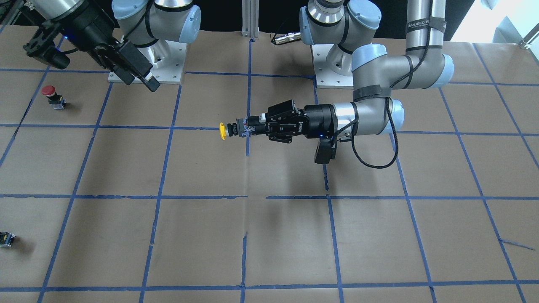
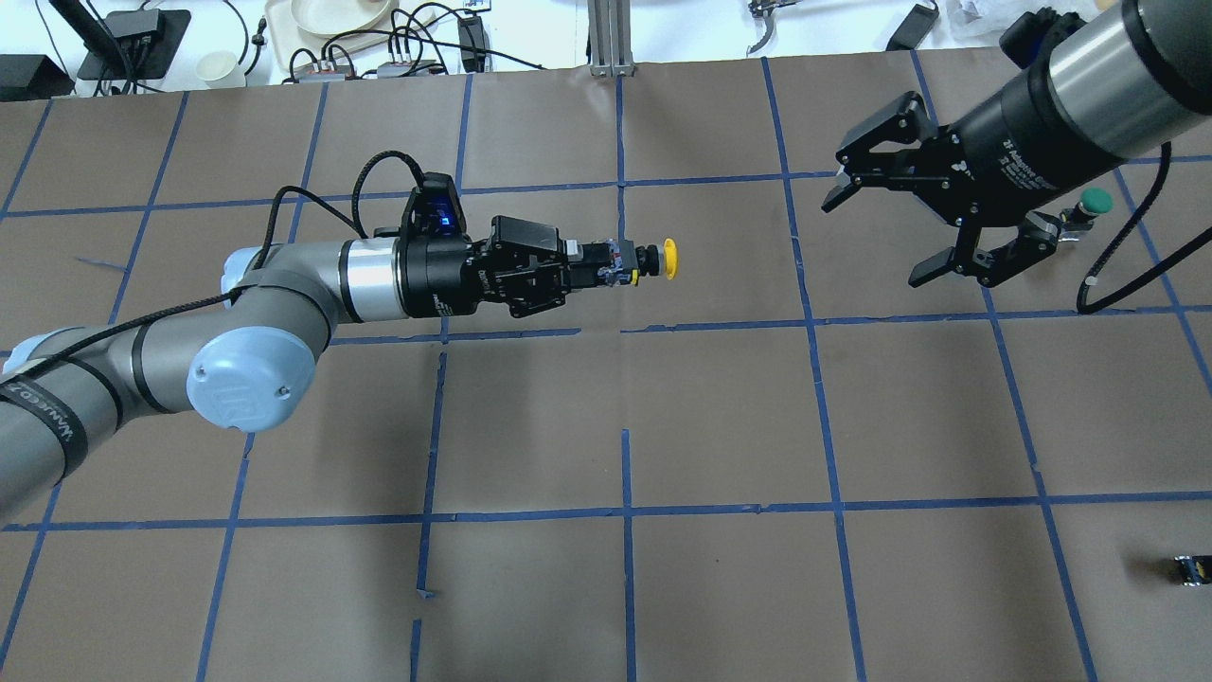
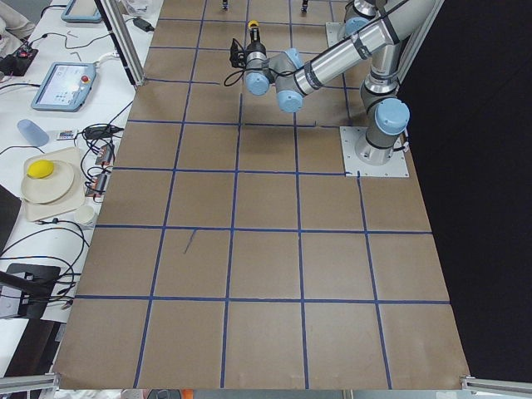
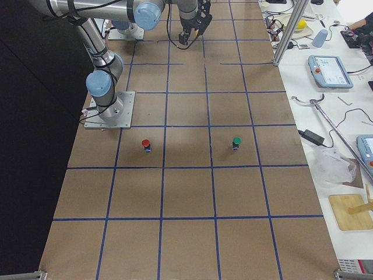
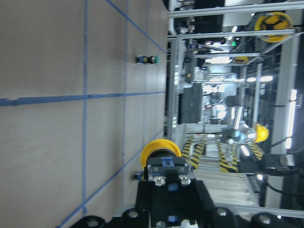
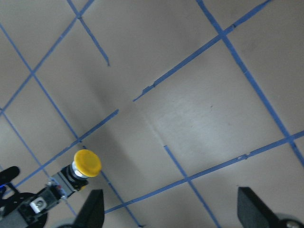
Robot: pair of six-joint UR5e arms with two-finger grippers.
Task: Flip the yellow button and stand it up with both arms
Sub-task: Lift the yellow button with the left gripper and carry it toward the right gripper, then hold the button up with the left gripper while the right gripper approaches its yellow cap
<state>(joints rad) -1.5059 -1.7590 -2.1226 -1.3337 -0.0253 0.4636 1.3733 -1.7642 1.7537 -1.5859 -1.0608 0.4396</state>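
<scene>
The yellow button point(image 2: 663, 259) is held in the air, lying sideways, with its yellow cap pointing toward the right arm. My left gripper point(image 2: 615, 266) is shut on its black-and-grey body. The button also shows in the front view point(image 1: 224, 130), in the left wrist view point(image 5: 160, 151) and in the right wrist view point(image 6: 86, 163). My right gripper point(image 2: 877, 241) is open and empty. It hangs above the table about one grid square away from the cap, jaws facing it. Its fingertips point(image 6: 93, 207) frame the bottom of the right wrist view.
A red-capped button point(image 1: 50, 95) stands near the right arm's base. A green-capped button point(image 2: 1094, 202) stands just behind the right gripper. Blue tape lines grid the brown table point(image 2: 720, 426).
</scene>
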